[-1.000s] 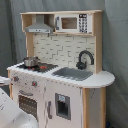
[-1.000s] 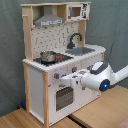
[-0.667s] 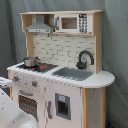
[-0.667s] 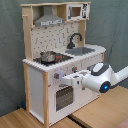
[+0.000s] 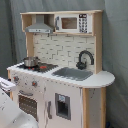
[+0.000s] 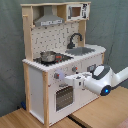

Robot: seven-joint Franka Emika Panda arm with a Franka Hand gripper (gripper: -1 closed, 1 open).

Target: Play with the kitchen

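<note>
The kitchen (image 5: 60, 75) is a white and light-wood toy unit that shows whole only in the second exterior view. Its black stovetop (image 6: 52, 59) has red rings and carries a small metal pot (image 6: 48, 56). Beside the stovetop lie the sink (image 6: 82, 50) and the black faucet (image 6: 75, 39). My gripper (image 6: 66, 79) is held against the front panel at the knobs (image 6: 56, 76), just above the oven door (image 6: 62, 95). In the first exterior view only my white arm (image 5: 10, 114) shows, at the lower left.
A grey hood (image 6: 48, 20) and a small microwave (image 6: 75, 11) sit on the top shelf. The kitchen stands on a wooden floor (image 6: 100, 112), with a grey curtain (image 6: 112, 25) behind it. A cupboard door (image 5: 62, 106) is under the sink.
My gripper has sunk slightly along the front panel, staying at the knobs. Nothing on the kitchen has visibly moved.
</note>
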